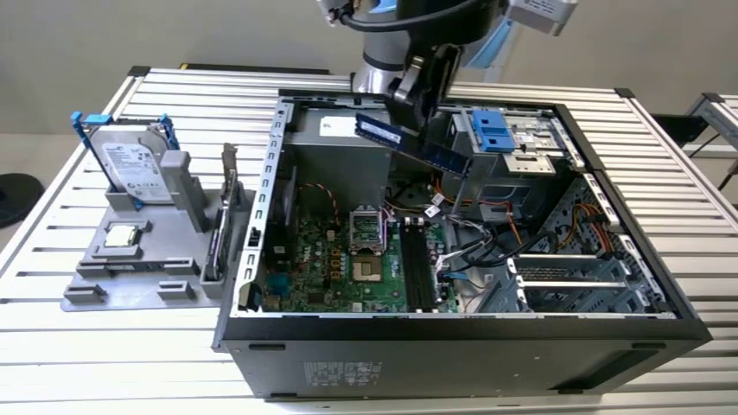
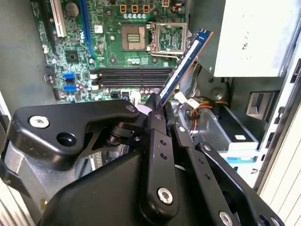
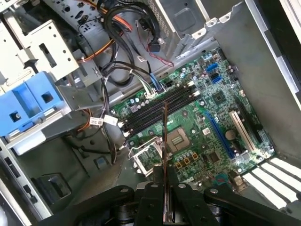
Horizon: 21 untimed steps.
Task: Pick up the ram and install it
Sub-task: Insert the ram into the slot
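Jaws clamp ram [image 1: 441, 156]; held tilted above motherboard [image 1: 341, 270]

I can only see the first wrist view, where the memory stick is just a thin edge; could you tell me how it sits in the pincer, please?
Observer: In the exterior view, the pincer is shut on the memory stick, which is slanted. Its flat blue face juts out on both sides of the pincer.
Operator: Thank you. Is it down at the slots yet?
Observer: No. In the exterior view it hangs high over the open computer case, well clear of the slots on the board.
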{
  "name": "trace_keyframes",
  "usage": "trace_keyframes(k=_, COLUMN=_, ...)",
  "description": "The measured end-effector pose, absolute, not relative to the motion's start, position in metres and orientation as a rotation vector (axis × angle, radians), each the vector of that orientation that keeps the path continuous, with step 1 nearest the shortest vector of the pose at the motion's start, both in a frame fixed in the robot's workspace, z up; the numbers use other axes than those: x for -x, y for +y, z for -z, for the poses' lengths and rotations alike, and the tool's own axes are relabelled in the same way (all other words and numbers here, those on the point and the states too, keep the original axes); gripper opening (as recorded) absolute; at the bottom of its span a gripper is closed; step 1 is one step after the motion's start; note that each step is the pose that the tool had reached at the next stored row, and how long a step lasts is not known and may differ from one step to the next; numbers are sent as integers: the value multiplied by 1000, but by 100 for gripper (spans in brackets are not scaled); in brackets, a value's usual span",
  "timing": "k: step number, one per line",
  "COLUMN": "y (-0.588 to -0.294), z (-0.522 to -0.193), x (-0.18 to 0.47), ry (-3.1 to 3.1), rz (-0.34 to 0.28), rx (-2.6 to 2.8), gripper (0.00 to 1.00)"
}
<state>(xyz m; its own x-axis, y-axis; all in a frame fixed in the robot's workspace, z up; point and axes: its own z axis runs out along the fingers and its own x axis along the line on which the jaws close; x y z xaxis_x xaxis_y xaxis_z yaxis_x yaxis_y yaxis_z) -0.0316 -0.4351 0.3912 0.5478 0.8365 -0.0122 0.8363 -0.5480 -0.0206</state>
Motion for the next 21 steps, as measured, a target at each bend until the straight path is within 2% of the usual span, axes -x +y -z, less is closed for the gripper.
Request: trace_keyframes(k=21, y=-435, z=-391, x=32, ry=-1061, rz=-29, rx=2941, gripper=0)
